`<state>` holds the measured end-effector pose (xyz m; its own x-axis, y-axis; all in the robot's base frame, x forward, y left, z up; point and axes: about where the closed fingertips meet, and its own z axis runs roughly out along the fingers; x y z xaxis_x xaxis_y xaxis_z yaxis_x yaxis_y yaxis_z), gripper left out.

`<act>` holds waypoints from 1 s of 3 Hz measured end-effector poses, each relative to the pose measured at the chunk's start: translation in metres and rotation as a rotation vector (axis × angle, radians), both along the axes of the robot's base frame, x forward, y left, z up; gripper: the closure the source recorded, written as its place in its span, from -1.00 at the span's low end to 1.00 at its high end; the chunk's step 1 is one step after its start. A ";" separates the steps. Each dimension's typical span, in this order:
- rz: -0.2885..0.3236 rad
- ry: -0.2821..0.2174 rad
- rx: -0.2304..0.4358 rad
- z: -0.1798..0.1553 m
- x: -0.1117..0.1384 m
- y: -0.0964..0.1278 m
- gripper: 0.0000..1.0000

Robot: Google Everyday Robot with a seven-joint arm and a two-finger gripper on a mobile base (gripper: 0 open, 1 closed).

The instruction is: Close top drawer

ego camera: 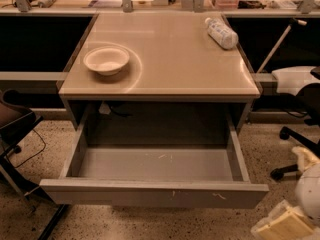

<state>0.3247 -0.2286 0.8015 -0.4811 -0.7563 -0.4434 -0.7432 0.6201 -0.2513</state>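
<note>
The top drawer (155,193) is a wide, shallow grey metal drawer pulled far out from under the beige table (165,59). Its inside is bare and its plain front panel has small pale scratch marks. My gripper (281,225) is low at the bottom right corner, just right of the drawer's front right corner and apart from it. My white arm (309,190) rises behind it at the right edge.
A white bowl (106,60) sits on the table's left side and a plastic bottle (221,32) lies at its back right. A dark chair (15,124) stands at the left and an office chair base (295,159) at the right. The floor is speckled.
</note>
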 end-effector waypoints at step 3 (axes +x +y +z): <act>0.241 0.334 0.158 -0.029 -0.090 0.060 -1.00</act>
